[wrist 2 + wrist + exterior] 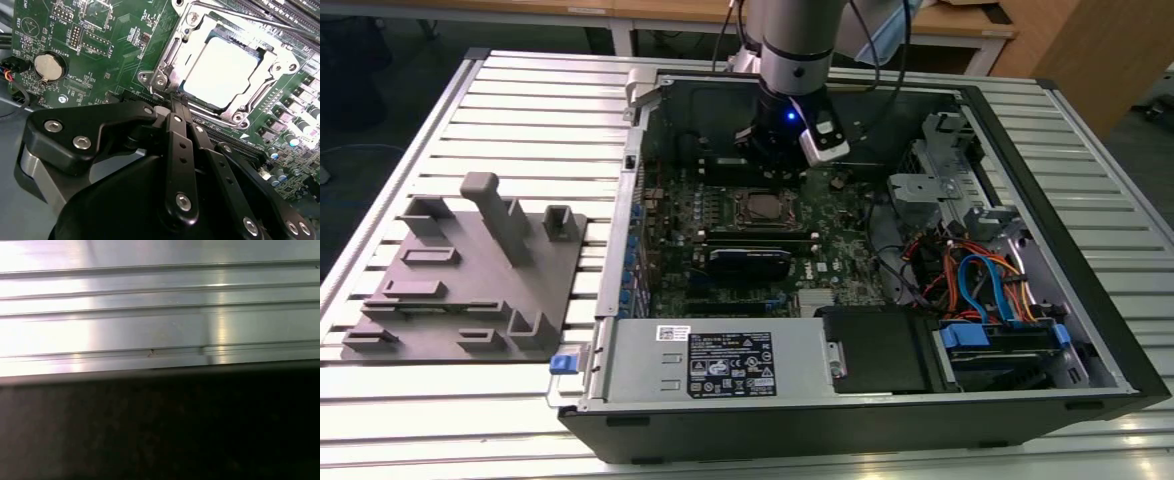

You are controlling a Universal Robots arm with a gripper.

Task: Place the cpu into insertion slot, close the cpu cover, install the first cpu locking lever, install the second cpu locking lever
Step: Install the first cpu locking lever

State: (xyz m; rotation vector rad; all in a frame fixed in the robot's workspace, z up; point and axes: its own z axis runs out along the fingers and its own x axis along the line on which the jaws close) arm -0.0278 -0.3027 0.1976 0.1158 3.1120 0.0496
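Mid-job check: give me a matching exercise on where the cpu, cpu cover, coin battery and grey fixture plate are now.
Things: 1 cpu; 2 cpu cover; 3 coin battery; 4 grey fixture plate.
Places: A on the table, outside the case; B on the green board, away from the chip; C down flat around the chip; D inside the frame's cut-out.
Pairs: 1-D; 2-C; 3-B; 4-A.

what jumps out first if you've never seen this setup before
An open computer case sits on a slatted table, the robot arm reaching down into it; a grey fixture plate lies at the exterior view's left. In the second wrist view the bright cpu lies framed by the silver cpu cover, the black gripper at the frame's corner.
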